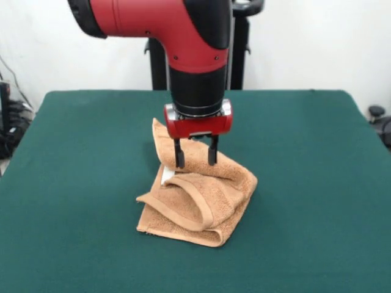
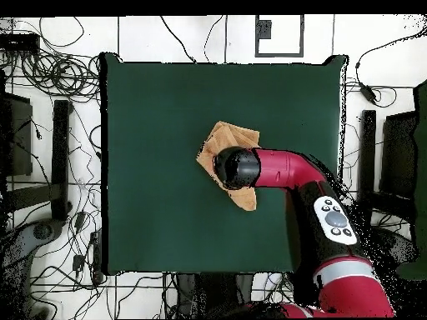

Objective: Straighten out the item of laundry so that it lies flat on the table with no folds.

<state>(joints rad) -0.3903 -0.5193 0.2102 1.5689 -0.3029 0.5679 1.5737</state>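
Observation:
The tan-orange towel [image 1: 208,201] lies crumpled and folded over itself near the middle of the green table [image 1: 73,183]. One end rises behind the gripper, and a banded edge curls over the front layer. A small white tag [image 1: 167,176] shows at its left side. My gripper [image 1: 195,157] points straight down over the towel's upper fold, with its two fingers apart and their tips at the cloth. In the overhead view the arm's wrist [image 2: 238,167] covers the gripper and the middle of the towel [image 2: 225,137]; towel corners stick out on both sides of it.
The table [image 2: 150,167] stretches wide on all sides of the towel. The robot's black pedestal [image 1: 159,61] stands behind the far edge. Cables and black stands [image 2: 60,158] lie on the floor around the table.

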